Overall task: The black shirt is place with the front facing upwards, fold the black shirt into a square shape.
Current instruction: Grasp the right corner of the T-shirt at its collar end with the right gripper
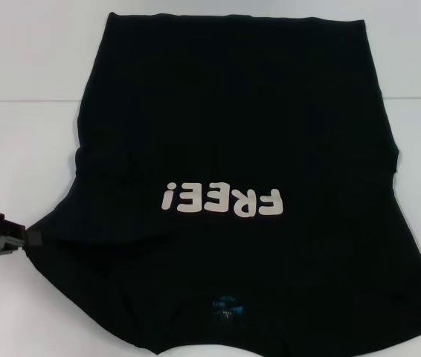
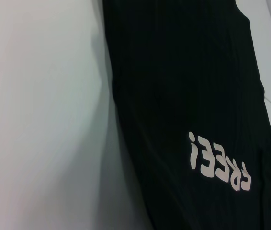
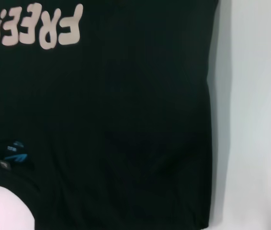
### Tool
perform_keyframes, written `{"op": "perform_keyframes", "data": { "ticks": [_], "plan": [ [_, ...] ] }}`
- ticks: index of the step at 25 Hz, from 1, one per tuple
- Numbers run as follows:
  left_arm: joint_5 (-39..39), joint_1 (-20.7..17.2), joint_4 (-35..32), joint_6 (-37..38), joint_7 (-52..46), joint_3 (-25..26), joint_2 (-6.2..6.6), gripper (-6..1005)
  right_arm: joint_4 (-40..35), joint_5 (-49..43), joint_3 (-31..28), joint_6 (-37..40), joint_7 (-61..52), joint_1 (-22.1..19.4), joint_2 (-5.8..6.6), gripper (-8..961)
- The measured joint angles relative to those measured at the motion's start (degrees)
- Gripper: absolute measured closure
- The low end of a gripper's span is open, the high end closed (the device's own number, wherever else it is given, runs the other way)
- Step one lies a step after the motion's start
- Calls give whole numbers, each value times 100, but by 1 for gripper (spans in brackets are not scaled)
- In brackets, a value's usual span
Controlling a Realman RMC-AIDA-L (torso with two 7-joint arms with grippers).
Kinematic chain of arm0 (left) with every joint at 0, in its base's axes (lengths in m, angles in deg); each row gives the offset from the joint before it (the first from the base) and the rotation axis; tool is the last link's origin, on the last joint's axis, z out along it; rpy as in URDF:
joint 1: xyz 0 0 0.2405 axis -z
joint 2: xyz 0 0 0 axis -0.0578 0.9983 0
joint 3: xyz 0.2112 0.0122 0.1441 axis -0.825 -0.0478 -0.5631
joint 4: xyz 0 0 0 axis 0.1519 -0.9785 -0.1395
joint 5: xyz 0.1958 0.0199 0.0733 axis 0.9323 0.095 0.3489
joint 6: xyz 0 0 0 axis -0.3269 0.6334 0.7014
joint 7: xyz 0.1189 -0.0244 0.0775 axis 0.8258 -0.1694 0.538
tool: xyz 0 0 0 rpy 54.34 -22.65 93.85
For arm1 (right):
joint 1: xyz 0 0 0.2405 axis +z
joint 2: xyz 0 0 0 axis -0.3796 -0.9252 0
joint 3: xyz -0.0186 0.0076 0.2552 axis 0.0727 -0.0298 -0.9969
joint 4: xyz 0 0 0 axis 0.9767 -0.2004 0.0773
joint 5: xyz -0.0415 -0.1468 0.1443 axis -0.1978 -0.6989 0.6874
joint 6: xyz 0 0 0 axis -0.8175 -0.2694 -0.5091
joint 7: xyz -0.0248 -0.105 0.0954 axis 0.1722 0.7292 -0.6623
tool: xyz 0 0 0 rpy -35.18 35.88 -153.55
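Your white surface (image 1: 24,111) carries the black shirt (image 1: 233,134), front up, collar toward you, sleeves spread out to the sides, so folding into a square remains. Its blue neck label (image 1: 225,307) shows. The left gripper (image 1: 33,238) touches its edge; its fingers are closed on the cloth.

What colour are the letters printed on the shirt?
White, on the black shirt; the letters show best in the head view.
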Motion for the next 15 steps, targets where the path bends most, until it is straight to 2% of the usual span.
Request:
{"op": "perform_keyframes", "data": {
  "ticks": [7, 15],
  "plan": [
    [0, -17, 0, -3, 4, 6, -6, 979, 34, -7, 250, -247, 19, 108, -206, 145],
    [0, -16, -1, -11, 10, 16, -9, 979, 225, -13, 372, -422, 27, 158, -264, 146]
  ]
}}
